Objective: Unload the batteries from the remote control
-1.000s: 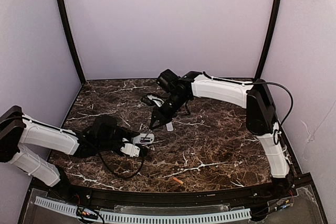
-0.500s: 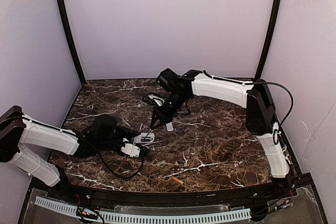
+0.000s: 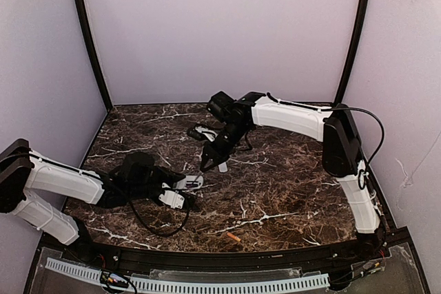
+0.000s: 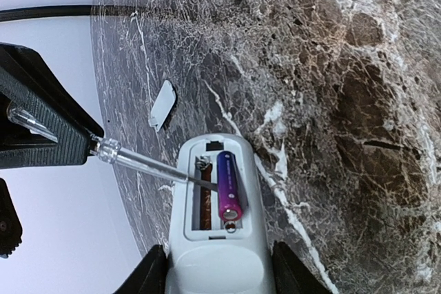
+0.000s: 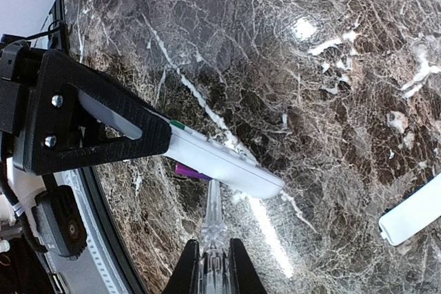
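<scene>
My left gripper [image 3: 178, 185] is shut on the white remote control [image 4: 217, 266], which lies low over the table with its back up and its battery bay open. One purple battery [image 4: 229, 187] sits in the bay, its near end raised; the slot beside it is empty. My right gripper [image 5: 215, 266] is shut on a clear-handled screwdriver [image 5: 212, 228], whose tip [image 4: 200, 180] reaches into the bay against the battery. The remote [image 5: 220, 160] and the battery [image 5: 191, 171] also show in the right wrist view. An orange battery [image 3: 233, 237] lies loose near the table's front edge.
The small flat white cover piece [image 3: 222, 166] lies on the marble just beyond the remote and also shows in the left wrist view [image 4: 161, 105]. Purple walls close in the table on three sides. A black rail [image 3: 207, 259] runs along the front edge.
My right gripper has shifted slightly to the right with the screwdriver, its tip staying at the remote's bay. The left arm and the remote have barely moved.
</scene>
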`<state>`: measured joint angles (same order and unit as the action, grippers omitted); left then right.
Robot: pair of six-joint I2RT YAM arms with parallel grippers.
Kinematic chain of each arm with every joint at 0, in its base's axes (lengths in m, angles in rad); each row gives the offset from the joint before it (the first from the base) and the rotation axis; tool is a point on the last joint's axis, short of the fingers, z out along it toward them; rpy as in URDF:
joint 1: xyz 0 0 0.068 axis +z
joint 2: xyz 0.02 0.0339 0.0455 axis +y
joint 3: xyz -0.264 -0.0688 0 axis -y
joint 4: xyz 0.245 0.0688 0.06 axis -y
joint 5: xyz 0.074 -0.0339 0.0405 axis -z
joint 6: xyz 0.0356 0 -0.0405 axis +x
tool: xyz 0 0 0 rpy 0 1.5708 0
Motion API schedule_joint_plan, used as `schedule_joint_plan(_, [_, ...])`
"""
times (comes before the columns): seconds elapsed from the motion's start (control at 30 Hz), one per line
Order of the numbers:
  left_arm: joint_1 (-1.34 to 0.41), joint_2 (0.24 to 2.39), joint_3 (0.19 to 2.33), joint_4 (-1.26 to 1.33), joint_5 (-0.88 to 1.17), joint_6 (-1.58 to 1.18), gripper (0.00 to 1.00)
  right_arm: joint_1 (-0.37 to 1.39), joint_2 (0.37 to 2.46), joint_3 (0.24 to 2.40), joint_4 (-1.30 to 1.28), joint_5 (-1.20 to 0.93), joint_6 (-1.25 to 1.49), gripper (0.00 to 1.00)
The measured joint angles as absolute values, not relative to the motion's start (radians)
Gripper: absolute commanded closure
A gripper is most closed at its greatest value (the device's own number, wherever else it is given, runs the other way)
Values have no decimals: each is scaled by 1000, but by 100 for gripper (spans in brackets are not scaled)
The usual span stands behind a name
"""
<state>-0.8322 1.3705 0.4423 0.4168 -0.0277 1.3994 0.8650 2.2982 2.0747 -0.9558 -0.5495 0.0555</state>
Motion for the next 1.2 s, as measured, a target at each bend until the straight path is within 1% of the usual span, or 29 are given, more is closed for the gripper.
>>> schedule_joint_plan(0.37, [-836, 1370, 447, 416, -14, 1372, 100, 860, 2304, 2099, -992, -565, -53, 100])
schedule_joint_plan(0.53, [-835, 1370, 487, 320, 56, 1296, 100, 879, 2249, 1978, -944, -575, -194, 100])
schedule_joint_plan(0.77, [-825, 1370, 522, 238, 120, 1217, 100, 898, 2227, 1954, -933, -553, -290, 100])
schedule_joint_plan(0.97, [-824, 1370, 518, 251, 96, 1239, 100, 896, 2252, 2005, -958, -566, -266, 100])
schedule_joint_plan(1.2, [-828, 1370, 471, 352, -14, 1339, 100, 868, 2350, 2148, -1017, -616, -109, 100])
